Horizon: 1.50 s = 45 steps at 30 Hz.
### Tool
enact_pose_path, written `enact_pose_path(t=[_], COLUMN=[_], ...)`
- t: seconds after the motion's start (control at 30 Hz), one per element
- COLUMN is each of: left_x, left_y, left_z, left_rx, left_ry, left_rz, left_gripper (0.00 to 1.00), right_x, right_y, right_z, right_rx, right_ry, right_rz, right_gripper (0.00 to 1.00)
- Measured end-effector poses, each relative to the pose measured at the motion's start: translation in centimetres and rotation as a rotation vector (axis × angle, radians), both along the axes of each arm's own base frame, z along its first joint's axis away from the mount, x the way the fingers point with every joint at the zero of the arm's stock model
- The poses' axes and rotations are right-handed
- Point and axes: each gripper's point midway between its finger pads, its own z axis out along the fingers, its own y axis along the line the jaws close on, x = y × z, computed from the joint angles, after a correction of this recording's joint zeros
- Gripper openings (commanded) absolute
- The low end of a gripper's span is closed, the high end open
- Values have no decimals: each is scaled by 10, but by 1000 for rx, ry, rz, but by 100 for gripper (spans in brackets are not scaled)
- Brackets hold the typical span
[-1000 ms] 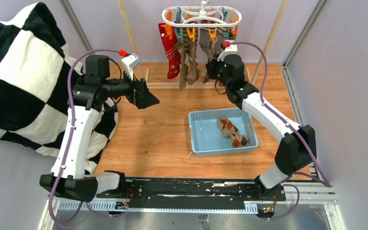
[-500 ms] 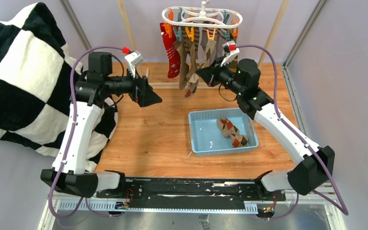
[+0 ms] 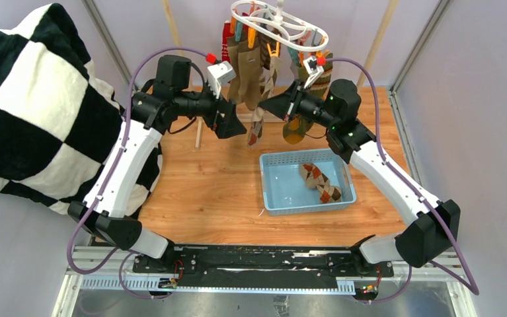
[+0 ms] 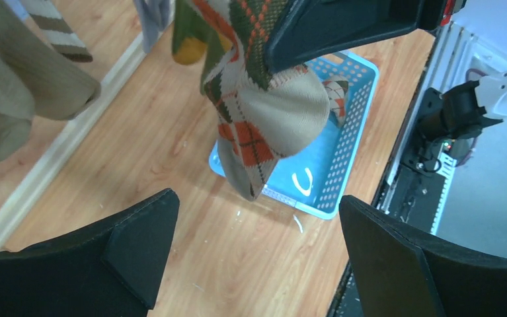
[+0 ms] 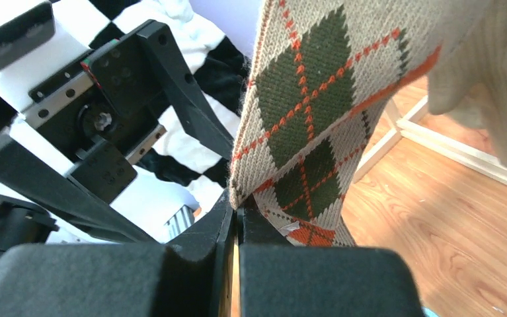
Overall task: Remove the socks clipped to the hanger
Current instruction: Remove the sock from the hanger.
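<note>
The white oval hanger (image 3: 278, 20) hangs tilted at the back, with several socks clipped under it: red (image 3: 227, 32), taupe (image 3: 246, 72), olive with a yellow toe (image 3: 295, 129) and argyle (image 3: 258, 125). My right gripper (image 3: 264, 108) is shut on the argyle sock's edge (image 5: 316, 99), the cloth pinched at its fingertips (image 5: 237, 210). My left gripper (image 3: 236, 125) is open, just left of that sock. In the left wrist view the argyle sock (image 4: 264, 112) dangles ahead of the wide open left gripper (image 4: 257, 221), nothing between the fingers.
A blue basket (image 3: 272, 195) stands on the wooden floor below the socks, with another argyle sock (image 3: 320, 181) in it. A black-and-white checkered blanket (image 3: 26, 112) fills the left side. The wooden rack's base rail (image 3: 199, 132) runs behind the arms.
My right gripper has shut on the argyle sock and drawn it forward. The hanger has tilted. My left arm has swung right, up to the socks, still open.
</note>
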Motion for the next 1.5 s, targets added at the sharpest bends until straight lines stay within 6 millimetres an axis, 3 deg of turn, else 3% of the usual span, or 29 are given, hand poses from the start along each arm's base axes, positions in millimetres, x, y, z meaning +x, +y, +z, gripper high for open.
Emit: enact_pose_path(t=[0.27,0.47,0.63,0.87,0.97,1.1,1.2,1.33,1.4,1.5], left_x=[8,21,40,51,53,54,52,48,44,38], left_y=[-18,-22,-17,-16,-16,-17,-17,-18,-18,-20], left_z=[3,1,0,-8,-11,-5,-1,0,-2,-8], left_rx=[58,101,131,136,138,116,97,74,67,63], left_ry=[-125,-184,-228,-241,-240,-249,-253,-242,-229,-206], left_rz=[-3,33,104,151,157,166,174,174,170,164], left_gripper=[100,100,80,49,25,0,0,0,0,0], right_x=[3,1,-2,-7,-9,-12,-12,-9,-4,5], right_y=[14,21,25,26,27,27,27,13,1,-21], right_z=[20,12,9,11,11,11,11,8,11,34], right_rx=[23,-5,-12,-7,-1,4,4,-38,-65,-90], right_ry=[69,126,154,174,189,201,206,209,194,118], right_rz=[41,58,71,93,104,116,114,18,-66,-203], right_gripper=[0,0,6,11,14,29,49,67,72,74])
